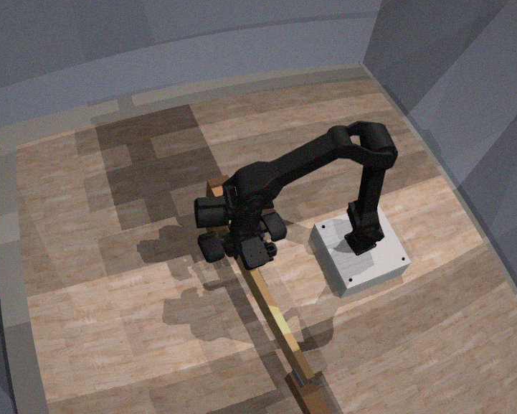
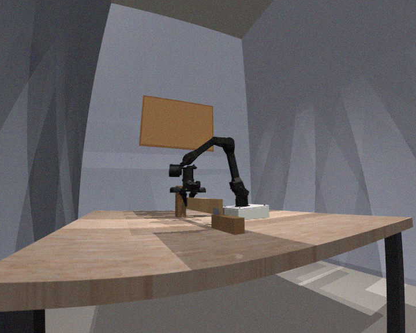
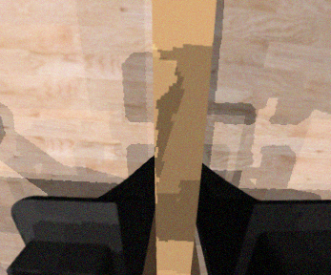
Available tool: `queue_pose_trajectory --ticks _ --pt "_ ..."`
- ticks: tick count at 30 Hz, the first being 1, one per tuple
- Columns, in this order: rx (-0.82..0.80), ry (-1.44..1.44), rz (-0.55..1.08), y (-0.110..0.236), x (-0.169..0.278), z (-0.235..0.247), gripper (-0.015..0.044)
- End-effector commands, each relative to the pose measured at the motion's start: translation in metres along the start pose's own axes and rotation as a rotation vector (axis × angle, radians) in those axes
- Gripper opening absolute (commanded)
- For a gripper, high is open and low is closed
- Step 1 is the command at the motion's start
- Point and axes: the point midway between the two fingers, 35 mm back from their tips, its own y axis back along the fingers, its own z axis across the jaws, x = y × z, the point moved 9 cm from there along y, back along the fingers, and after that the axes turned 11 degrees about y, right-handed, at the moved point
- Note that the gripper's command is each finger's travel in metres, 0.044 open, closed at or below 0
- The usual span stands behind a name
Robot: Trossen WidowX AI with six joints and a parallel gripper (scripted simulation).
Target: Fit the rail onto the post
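Observation:
The long wooden rail [image 1: 272, 303] [image 2: 208, 205] [image 3: 184, 100] runs from the gripper to the grey bracket [image 1: 297, 378] [image 2: 216, 211] on the low footboard block [image 1: 315, 400] [image 2: 228, 224]. My gripper [image 1: 245, 256] [image 2: 185, 199] [image 3: 173, 160] is shut on the rail near its post end and holds that end off the table. The short wooden post [image 1: 216, 184] [image 2: 179, 207] stands just beyond the gripper. The wrist hides the pegs and the rail's end, so I cannot tell whether they meet. In the wrist view the black fingers clamp both sides of the rail.
The arm's white base block [image 1: 364, 257] [image 2: 246, 210] stands to the right of the rail. An orange panel [image 2: 176, 122] hangs on the back wall. The table's curved front edge [image 2: 208, 273] is far from the work.

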Motion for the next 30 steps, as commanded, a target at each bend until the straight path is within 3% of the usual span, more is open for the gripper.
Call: queue_pose_trajectory --ticks 1,6,23,30 --pt "0.003 0.002 0.005 0.002 0.002 -0.001 0.0000" --pt "0.003 0.002 0.005 0.002 0.004 0.000 0.0000" --pt "0.000 0.001 -0.002 0.000 0.000 0.000 0.0440" --pt "0.002 0.001 0.000 0.015 -0.015 -0.004 0.0440"
